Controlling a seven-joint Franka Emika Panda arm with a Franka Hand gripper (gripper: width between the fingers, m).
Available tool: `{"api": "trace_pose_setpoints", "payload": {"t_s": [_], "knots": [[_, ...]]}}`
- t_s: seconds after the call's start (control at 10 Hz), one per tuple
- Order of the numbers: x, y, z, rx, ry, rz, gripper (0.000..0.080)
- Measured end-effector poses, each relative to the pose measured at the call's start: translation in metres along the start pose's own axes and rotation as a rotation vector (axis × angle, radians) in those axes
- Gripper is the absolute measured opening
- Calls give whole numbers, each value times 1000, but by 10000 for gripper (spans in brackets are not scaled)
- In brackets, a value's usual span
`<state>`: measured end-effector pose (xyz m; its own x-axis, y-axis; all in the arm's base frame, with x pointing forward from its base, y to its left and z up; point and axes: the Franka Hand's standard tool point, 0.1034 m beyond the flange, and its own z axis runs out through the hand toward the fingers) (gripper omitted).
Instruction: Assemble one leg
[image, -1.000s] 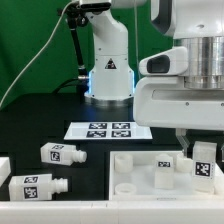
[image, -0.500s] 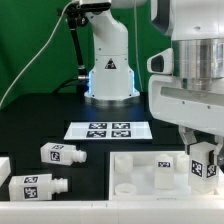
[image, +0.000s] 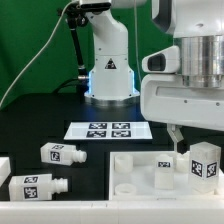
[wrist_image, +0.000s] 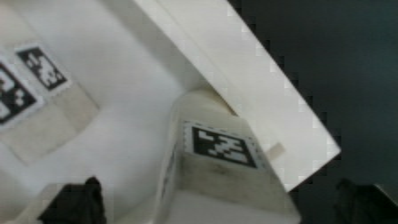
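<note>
Landmark: the panel lay at the exterior view's lower right.
Leg: one leg stood upright on the panel's far right part, tag facing the camera.
Gripper: the gripper hung just above that leg; one finger stood clear of it, so the jaws looked spread and empty.
Spare legs: two legs lay well off the panel's left side.
Advice: probably check the leg sat straight and fully seated before lifting away.

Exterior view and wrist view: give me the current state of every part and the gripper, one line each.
Gripper: above the panel, jaws open, holding nothing.
Leg: standing upright on the panel, free of the fingers.
Panel: flat on the table.
Two spare legs: lying on their sides.
Marker board: flat, untouched.
</note>
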<state>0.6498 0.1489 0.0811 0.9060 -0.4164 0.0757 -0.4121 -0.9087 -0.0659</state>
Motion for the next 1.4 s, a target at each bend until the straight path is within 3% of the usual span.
{"api": "trace_pose_setpoints", "payload": {"t_s": [0.3, 0.8, 1.1, 1.2, 1.3, 1.4], "knots": [[-6, -8, -2, -14, 8, -268, 649], [3, 0, -3, -21, 9, -673, 649], [3, 2, -3, -26, 9, -723, 621], [3, 2, -3, -26, 9, -723, 434], [3, 2, -3, -26, 9, -709, 434], [3, 2, -3, -26, 9, -696, 281]]}}
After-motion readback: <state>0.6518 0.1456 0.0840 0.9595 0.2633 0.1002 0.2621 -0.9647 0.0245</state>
